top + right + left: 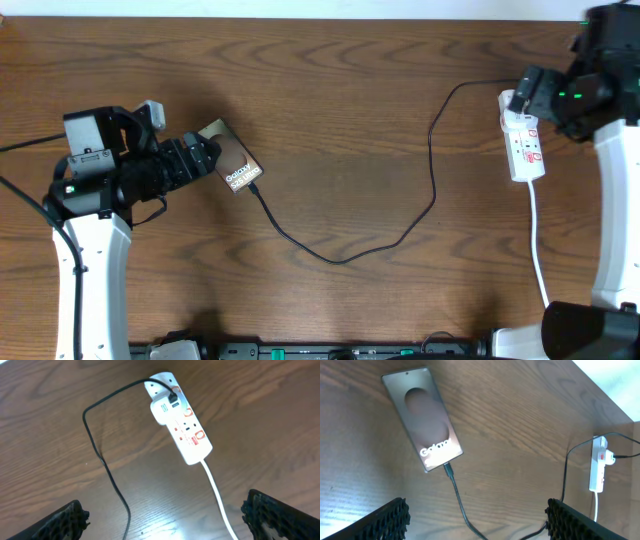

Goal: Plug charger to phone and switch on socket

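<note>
The phone (230, 160) lay flat in the left half of the worktop (350, 90), turned at an angle. The left tool (195, 155) stood just beside it with its fingers wide apart and nothing between them. The charger (340, 258) met the short edge of the phone under the white lettering. From the left wrist view its tip looked seated there, though I could not be fully sure. From there the cable ran in a loose curve across the middle of the worktop to the socket (523, 140), which lay close to the right edge. The black plug sat in a white adapter at the far end of the socket. The right tool (525, 95) hung over that end, also wide apart and empty.

I judged the phone to be a stiff, light, smooth slab that would slide easily on the wood. Its 2 long sides would give the safest hold, as the glass face is fragile. The cable was thin and limp, so only the hard part near the tip would serve for pushing. The socket seemed light plastic and could shift under a push. Its red switch was small, and 1 finger pressing straight down should suit it.
</note>
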